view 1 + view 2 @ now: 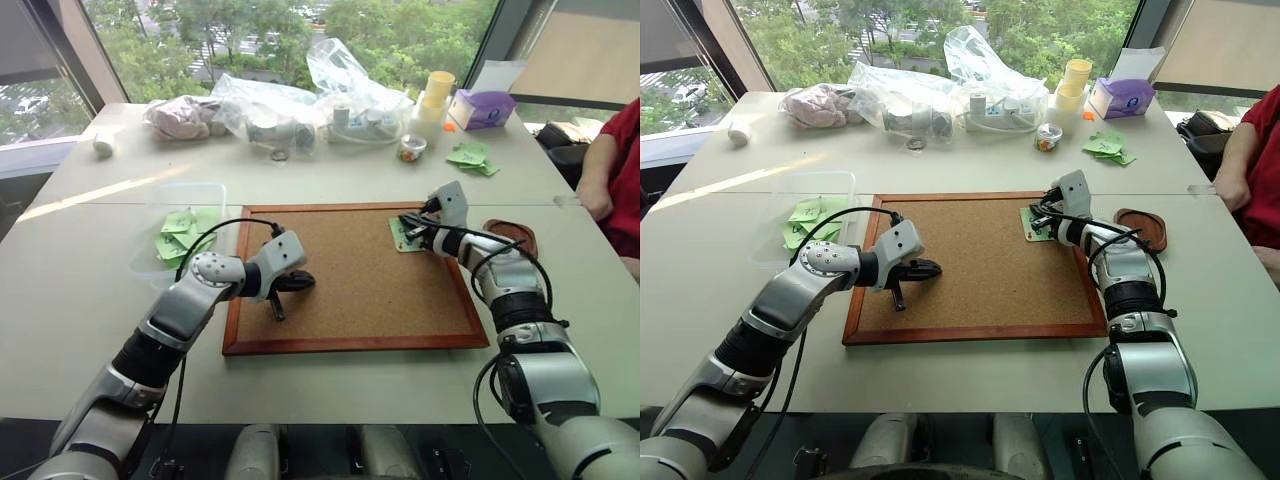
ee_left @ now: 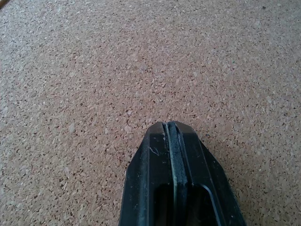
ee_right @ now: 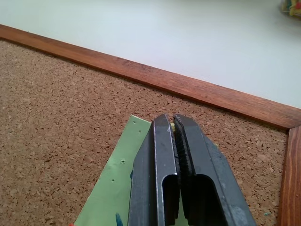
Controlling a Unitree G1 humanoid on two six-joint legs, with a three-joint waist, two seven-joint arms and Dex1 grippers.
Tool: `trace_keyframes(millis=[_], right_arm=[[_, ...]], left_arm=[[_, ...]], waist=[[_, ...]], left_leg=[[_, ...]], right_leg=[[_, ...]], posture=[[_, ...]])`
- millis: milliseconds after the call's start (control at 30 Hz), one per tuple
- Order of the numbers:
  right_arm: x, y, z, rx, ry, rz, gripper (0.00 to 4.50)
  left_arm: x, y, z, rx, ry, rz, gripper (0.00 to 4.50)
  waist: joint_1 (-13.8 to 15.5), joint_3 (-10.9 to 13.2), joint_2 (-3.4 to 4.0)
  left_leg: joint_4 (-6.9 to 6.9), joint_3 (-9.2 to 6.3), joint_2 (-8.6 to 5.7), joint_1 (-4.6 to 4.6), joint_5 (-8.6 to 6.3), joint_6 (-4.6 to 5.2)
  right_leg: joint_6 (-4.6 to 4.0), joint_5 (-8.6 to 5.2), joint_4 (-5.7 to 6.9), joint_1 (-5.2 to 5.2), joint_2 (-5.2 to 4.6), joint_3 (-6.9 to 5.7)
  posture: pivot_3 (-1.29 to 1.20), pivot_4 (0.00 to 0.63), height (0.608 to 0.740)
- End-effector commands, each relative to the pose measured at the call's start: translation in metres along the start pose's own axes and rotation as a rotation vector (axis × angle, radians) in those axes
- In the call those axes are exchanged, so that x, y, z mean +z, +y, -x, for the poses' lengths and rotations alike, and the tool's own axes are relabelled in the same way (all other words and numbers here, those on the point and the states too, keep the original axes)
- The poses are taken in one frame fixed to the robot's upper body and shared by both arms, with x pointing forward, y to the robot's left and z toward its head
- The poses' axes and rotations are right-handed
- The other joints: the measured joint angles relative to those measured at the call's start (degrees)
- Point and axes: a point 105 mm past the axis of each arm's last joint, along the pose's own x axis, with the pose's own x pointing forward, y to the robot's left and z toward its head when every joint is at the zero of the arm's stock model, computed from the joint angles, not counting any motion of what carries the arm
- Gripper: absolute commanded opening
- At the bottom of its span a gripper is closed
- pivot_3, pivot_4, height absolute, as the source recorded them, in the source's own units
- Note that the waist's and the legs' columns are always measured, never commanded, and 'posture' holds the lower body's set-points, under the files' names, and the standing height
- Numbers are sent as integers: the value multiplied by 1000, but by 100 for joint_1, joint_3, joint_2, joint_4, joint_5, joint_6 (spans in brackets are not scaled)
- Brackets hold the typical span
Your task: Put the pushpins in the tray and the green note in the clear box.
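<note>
Right wrist view shows our right gripper [image 3: 171, 123], fingers together, over the green note [image 3: 113, 188] on the cork board [image 3: 56, 108]. Our left gripper [image 2: 169, 129], fingers together, hangs over that board.

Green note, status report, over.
Right tool shut at green note on cork board, maybe pinching a pin. Left tool shut, empty, over board. Tray and clear box unobstructed.

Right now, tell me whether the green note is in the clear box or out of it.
Out. The green note lies on the cork board, under the shut right gripper; the clear box sits apart.
</note>
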Motion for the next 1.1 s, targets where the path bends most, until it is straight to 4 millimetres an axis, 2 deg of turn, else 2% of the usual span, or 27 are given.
trace_keyframes(millis=[33, 233, 333, 433, 500, 600, 767, 1067, 1100], right_arm=[[46, -13, 8, -50, -188, 12, 22], [45, -13, 9, -56, -188, -3, 22], [50, -21, 16, -93, -209, 9, 22], [64, -48, 43, -223, -252, 4, 22], [62, -64, 61, -311, -227, 18, 22], [48, -81, 88, -413, -168, 16, 22], [18, -99, 114, -543, -45, 6, 22], [-6, -112, 121, -619, 28, -42, 22], [-7, -114, 121, -623, 29, -46, 296]], left_arm=[[-24, -18, -10, -68, 81, 80, 0], [-23, -20, -11, -78, 77, 74, 0], [-22, -21, -10, -80, 77, 71, 0], [-23, -21, -8, -77, 77, 64, 0], [-23, -20, -7, -73, 80, 57, 0], [-24, -19, -7, -69, 82, 52, 0], [-24, -20, -8, -76, 82, 44, 0], [-23, -17, -11, -89, 85, 22, 0], [-23, -17, -11, -91, 85, 21, 0]], waist=[[1, 0, 4], [-1, -3, 8], [5, -4, 9], [26, -4, 10], [33, -4, 10], [18, -6, 12], [-14, -27, 42], [7, -31, 49], [7, -31, 49]], left_leg=[[0, 0, 0, 0, 0, 0], [0, -2, 0, 5, 0, 0], [0, -1, 0, 5, 0, 0], [-1, -3, 0, 4, 0, 0], [-2, -4, -1, 3, 0, 0], [-6, -6, -1, 2, -1, 0], [-6, 2, 0, 16, 1, -2], [-6, 3, -2, 18, 1, -2], [-6, 3, -2, 18, 1, -2]], right_leg=[[0, 0, 0, 0, 0, 0], [0, 0, 0, 6, 0, 0], [0, 0, 0, 6, 0, 0], [0, 0, 0, 6, -1, 0], [0, 0, -1, 6, -3, 0], [0, 0, -4, 6, -5, -1], [0, 0, -3, 13, 1, 9], [1, -1, -4, 17, 4, 13], [1, -1, -4, 17, 4, 13]], posture=[[0, 150, 738], [0, 150, 738], [0, 150, 738], [0, 150, 738], [0, 150, 738], [0, 150, 738], [0, 150, 738], [0, 150, 738], [0, 150, 738]])
